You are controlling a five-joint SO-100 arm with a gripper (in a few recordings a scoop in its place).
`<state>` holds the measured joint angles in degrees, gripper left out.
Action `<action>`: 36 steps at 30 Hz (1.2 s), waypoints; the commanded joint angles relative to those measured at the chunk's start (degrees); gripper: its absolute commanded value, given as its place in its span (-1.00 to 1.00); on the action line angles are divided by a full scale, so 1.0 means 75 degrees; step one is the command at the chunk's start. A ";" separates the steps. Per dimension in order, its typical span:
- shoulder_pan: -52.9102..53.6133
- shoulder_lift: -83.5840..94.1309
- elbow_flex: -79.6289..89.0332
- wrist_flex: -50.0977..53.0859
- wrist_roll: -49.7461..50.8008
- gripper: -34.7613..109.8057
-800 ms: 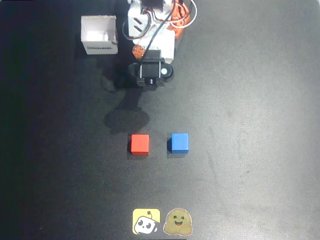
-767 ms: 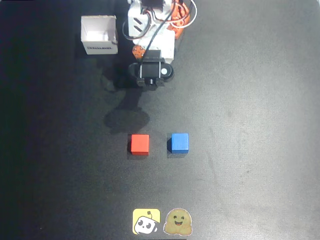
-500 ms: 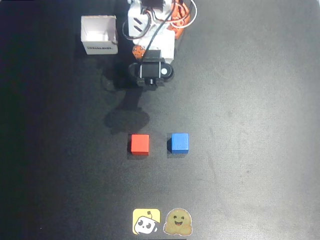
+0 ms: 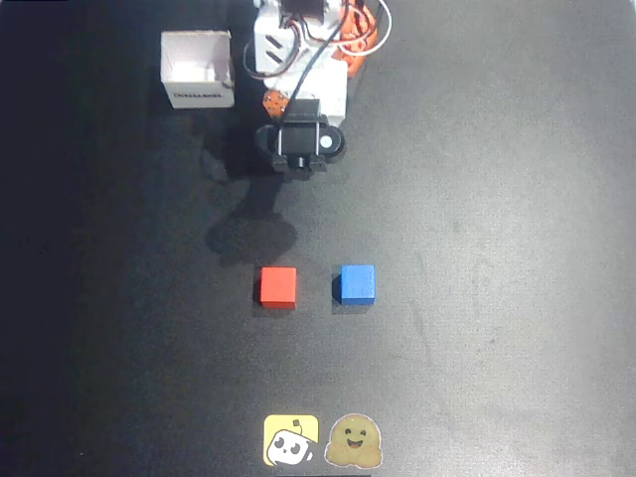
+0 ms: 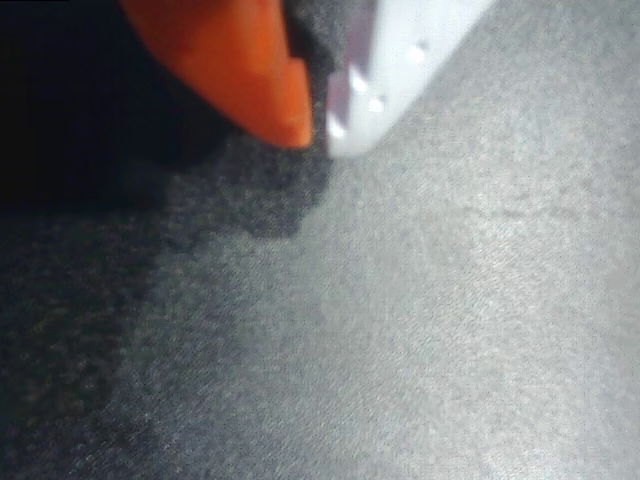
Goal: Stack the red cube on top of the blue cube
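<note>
the red cube (image 4: 277, 286) is seen in the overhead view lying flat on the dark table (image 4: 497, 248), a little below the middle of the picture. the blue cube (image 4: 357, 283) is set just to its right at the same height in the picture, with a narrow strip of bare table between them; the two are not touching. both cubes rest squarely, edges roughly in line with the picture's edges.

the arm (image 4: 298, 60) is folded up near the top edge of the overhead view, its white and orange parts and cables bunched together, with a black wrist housing (image 4: 300, 144) at its lower end. it is well apart from both cubes, and its shadow is cast on the table between it and the red cube. the jaws (image 5: 315, 125) are seen close up in the wrist view, where an orange tip and a white tip lie side by side at the top of the picture, almost touching, with nothing held between them; they appear to be together. below them only grey table surface and a blurred shadow are shown.

a small open white box (image 4: 198, 68) stands at the upper left of the overhead view, beside the arm's base. two stickers (image 4: 323, 440), one yellow and one tan with a smiling face, are placed at the bottom edge, below the cubes.
</note>
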<state>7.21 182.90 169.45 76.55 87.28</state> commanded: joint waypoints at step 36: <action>-0.0023 0.0023 -0.0328 -0.0469 -0.0164 -0.52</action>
<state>7.21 182.90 169.45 74.00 86.31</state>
